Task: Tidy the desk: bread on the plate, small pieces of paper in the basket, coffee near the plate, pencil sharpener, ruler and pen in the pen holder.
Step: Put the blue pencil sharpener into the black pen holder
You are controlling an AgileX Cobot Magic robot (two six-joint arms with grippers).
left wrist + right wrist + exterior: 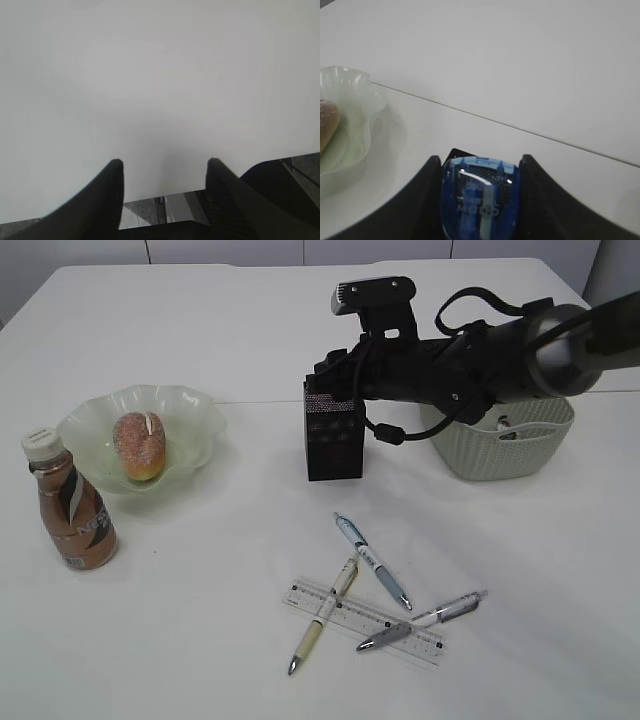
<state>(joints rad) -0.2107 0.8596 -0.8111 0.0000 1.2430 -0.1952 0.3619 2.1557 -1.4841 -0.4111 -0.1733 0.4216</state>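
Observation:
My right gripper point(480, 159) is shut on a blue see-through pencil sharpener point(480, 200). It hangs just over the top of the black pen holder point(334, 436), and a corner of the pen holder point(457, 153) shows under the jaws. Three pens point(372, 560) point(324, 615) point(424, 618) lie on and just behind a clear ruler point(392, 624) at the front. The bread point(138, 445) rests in the pale green plate point(190, 405), with the coffee bottle point(70, 502) beside it. My left gripper point(165, 162) is open over bare table. Small pieces of paper are out of view.
A white woven basket point(500, 450) stands right of the pen holder, partly under my right arm point(480, 355). The plate's rim point(367, 95) lies left of the right gripper. The table's edge point(150, 197) runs just below the left fingertips.

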